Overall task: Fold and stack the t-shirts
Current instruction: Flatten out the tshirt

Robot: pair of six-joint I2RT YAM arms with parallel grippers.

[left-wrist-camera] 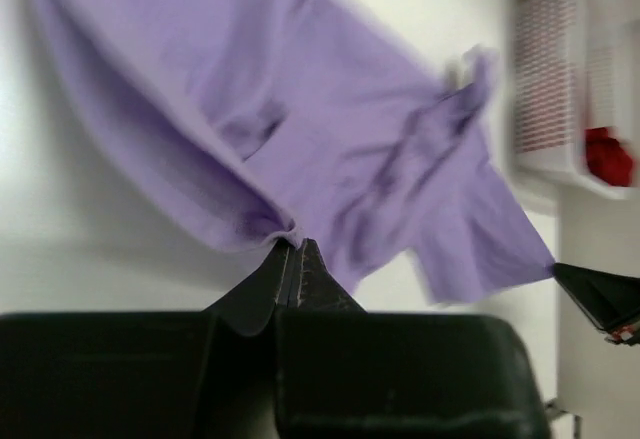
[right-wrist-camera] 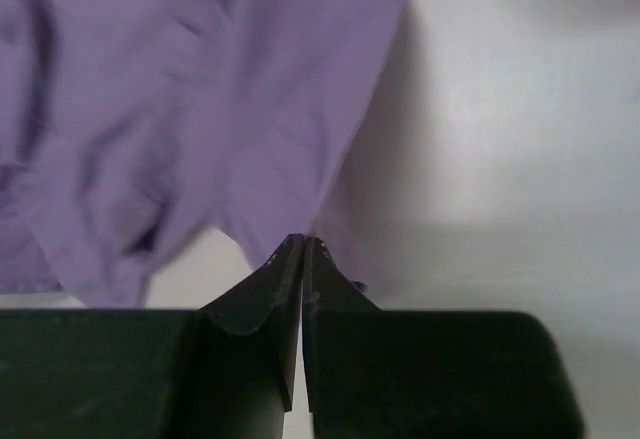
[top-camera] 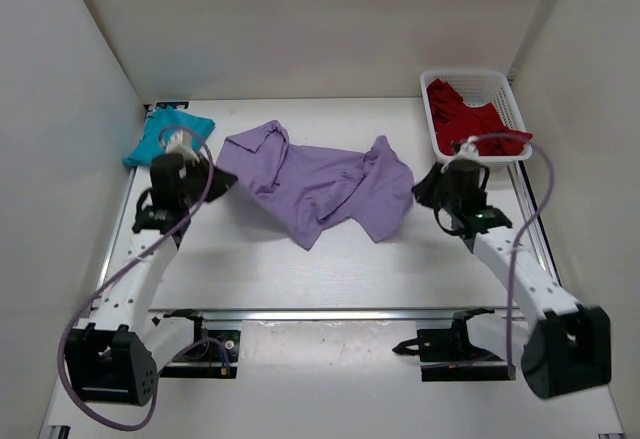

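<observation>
A crumpled purple t-shirt (top-camera: 315,184) lies stretched across the middle of the table. My left gripper (top-camera: 224,183) is at its left edge. In the left wrist view the gripper (left-wrist-camera: 290,247) is shut on a pinch of the purple t-shirt's (left-wrist-camera: 360,129) hem. My right gripper (top-camera: 420,189) is at the shirt's right edge. In the right wrist view the gripper (right-wrist-camera: 303,243) is shut on the purple t-shirt's (right-wrist-camera: 230,109) edge. A folded teal t-shirt (top-camera: 160,135) lies at the back left. A red t-shirt (top-camera: 470,119) lies in the basket.
A white basket (top-camera: 515,109) stands at the back right, just behind my right gripper; it also shows in the left wrist view (left-wrist-camera: 550,69). White walls close in the table on the left, back and right. A metal rail (top-camera: 320,313) runs along the near side.
</observation>
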